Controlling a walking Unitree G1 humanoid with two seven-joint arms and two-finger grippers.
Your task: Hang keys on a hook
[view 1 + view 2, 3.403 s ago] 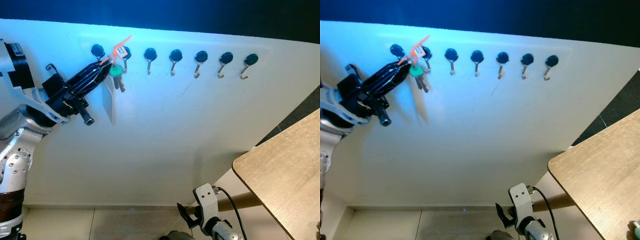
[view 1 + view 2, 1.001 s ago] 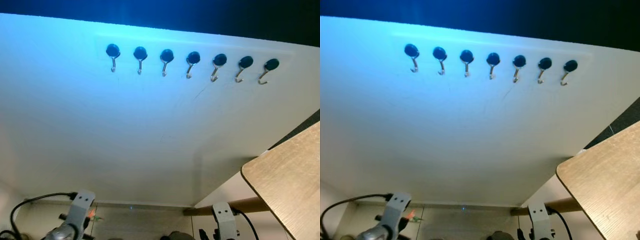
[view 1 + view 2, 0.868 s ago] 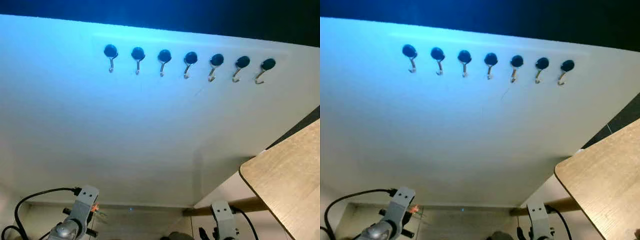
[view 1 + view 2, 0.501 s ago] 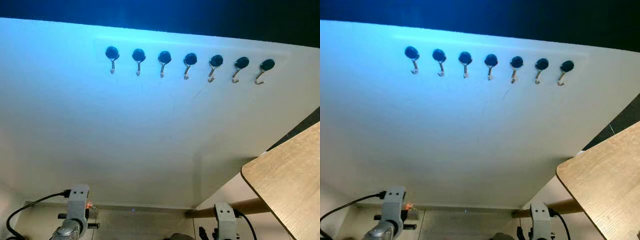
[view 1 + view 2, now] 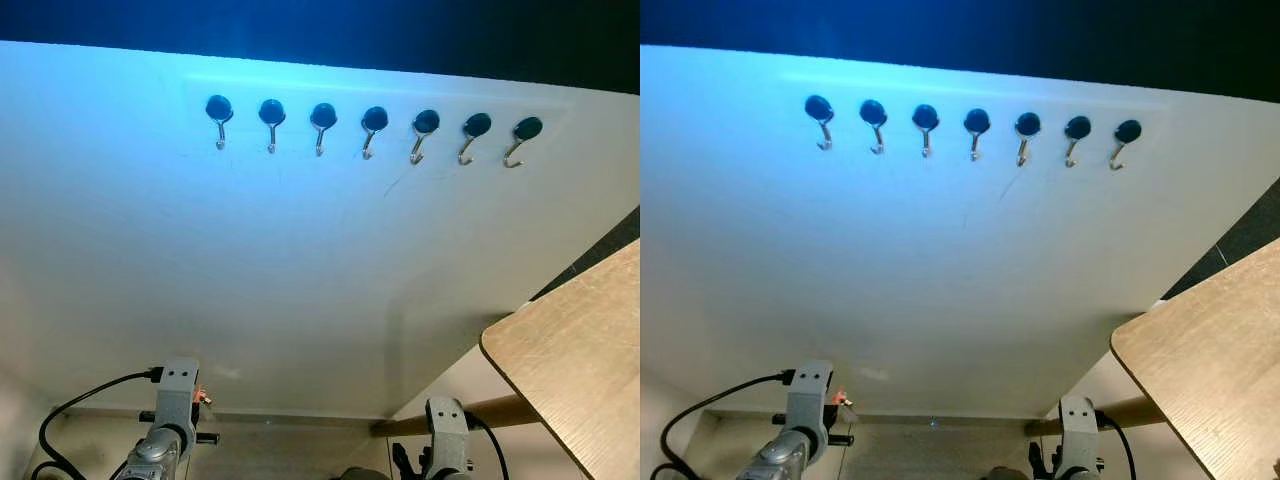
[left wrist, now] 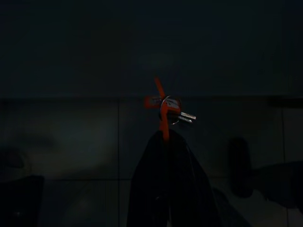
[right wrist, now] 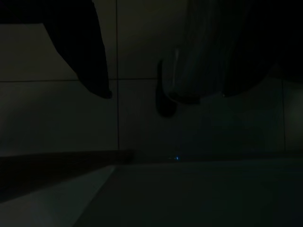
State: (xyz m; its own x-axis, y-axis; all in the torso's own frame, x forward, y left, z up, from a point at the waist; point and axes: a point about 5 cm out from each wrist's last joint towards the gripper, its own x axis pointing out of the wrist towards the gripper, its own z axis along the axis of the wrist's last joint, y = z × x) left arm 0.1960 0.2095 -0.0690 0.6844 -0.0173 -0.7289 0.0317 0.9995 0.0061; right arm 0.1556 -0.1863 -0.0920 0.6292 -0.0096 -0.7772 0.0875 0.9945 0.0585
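Fingers of the left gripper point(image 6: 166, 139) pinch the orange-tagged keys point(image 6: 168, 108) low above the floor tiles point(image 6: 71, 151).

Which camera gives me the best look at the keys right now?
The left wrist view: the keys with their orange tag sit pinched at the left gripper fingertips, though dim. In the eye views just an orange speck peeks beside the lowered left wrist.

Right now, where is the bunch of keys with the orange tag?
The bunch of keys with the orange tag is pinched in the left hand, hanging low over the tiled floor, far below the row of black wall hooks.
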